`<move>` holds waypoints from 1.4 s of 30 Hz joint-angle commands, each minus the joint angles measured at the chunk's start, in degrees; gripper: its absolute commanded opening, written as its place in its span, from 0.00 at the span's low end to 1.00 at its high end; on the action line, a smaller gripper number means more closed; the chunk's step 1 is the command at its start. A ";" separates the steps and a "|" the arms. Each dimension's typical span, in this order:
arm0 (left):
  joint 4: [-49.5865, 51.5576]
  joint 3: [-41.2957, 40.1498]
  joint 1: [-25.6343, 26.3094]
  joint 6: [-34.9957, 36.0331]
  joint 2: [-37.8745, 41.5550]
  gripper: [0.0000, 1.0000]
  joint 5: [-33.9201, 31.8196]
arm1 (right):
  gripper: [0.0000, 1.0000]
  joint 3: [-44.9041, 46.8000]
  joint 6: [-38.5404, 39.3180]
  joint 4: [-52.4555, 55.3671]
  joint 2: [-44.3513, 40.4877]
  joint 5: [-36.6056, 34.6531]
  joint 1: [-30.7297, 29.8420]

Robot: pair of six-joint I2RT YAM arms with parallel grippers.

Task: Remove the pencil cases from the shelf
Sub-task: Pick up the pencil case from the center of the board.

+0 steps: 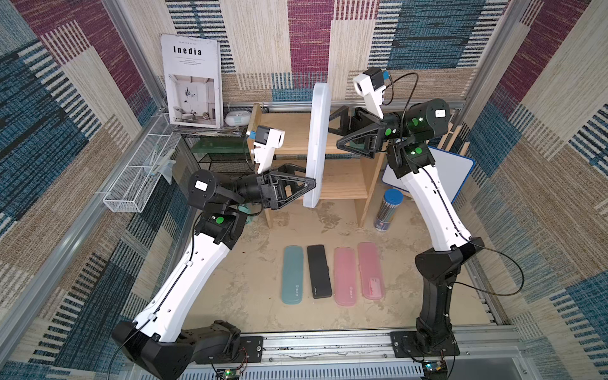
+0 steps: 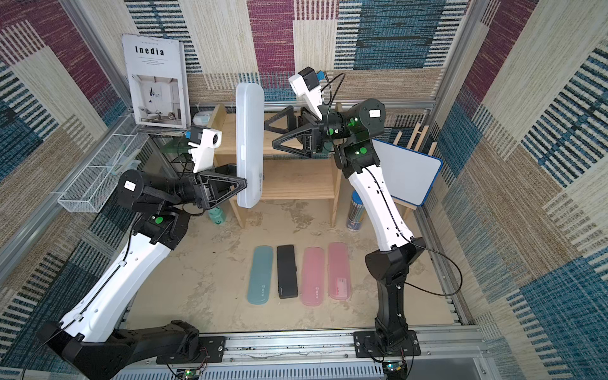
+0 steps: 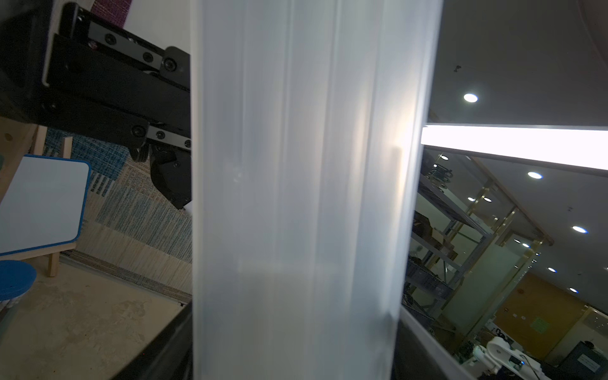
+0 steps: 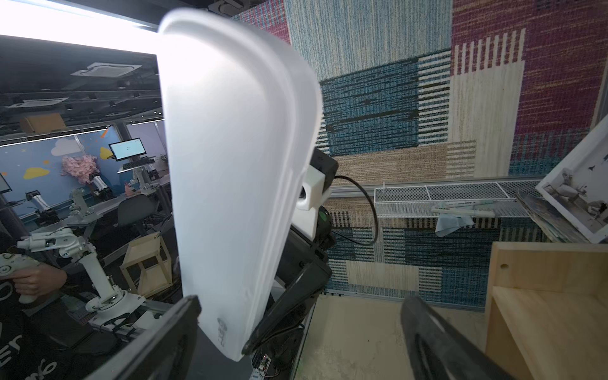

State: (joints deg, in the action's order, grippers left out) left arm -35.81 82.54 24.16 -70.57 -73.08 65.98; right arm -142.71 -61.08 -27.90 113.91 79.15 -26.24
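While your left gripper (image 1: 309, 177) is clamped on the lower end of the translucent white case (image 1: 317, 131), that case stands upright in mid-air at the centre of both top views, in front of the shelf (image 1: 345, 181) and clear of it. Gripping one end probably leaves the long body free to be laid down flat.

Your right gripper (image 1: 333, 135) is moving just right of the case, its fingers spread wide around nothing. I cannot tell whether a fingertip brushes the case's edge. This looks like a pass between your arms.

At lower centre the teal case (image 1: 292, 274), black case (image 1: 319, 271), plain pink case (image 1: 345, 276) and patched pink case (image 1: 370, 269) lie flat in a tidy row, likely your drop zone. No case shows on the shelf's visible boards.

You can read "Inedia" on the magazine (image 1: 192, 82) propped at upper left. The small marks on the cases' ends are too small to read.
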 commanded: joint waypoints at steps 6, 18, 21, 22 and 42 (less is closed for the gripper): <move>-5.83 0.59 2.61 -1.59 -1.78 0.77 0.61 | 1.00 -2.43 -2.27 -5.03 0.67 -0.38 -0.97; -9.38 -2.42 4.02 -3.16 -2.77 0.77 0.20 | 0.97 -4.77 -6.78 -13.93 2.18 -2.38 -2.23; -10.84 -2.82 4.05 -4.05 -3.32 0.77 0.00 | 0.82 -4.77 -8.59 -16.03 2.44 -2.38 -2.74; -10.86 -2.91 4.11 -4.14 -3.52 0.78 0.01 | 0.70 -4.68 -8.76 -16.04 2.46 -2.50 -2.84; 34.82 0.46 -0.13 27.24 3.31 0.99 -7.49 | 0.00 -3.71 0.47 -2.27 0.99 -3.16 -2.21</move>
State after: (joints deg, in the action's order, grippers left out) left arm -14.96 82.04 25.82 -54.39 -71.59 62.22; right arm -146.23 -67.88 -36.36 115.70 77.89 -28.88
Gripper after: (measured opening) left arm 0.995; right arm 0.234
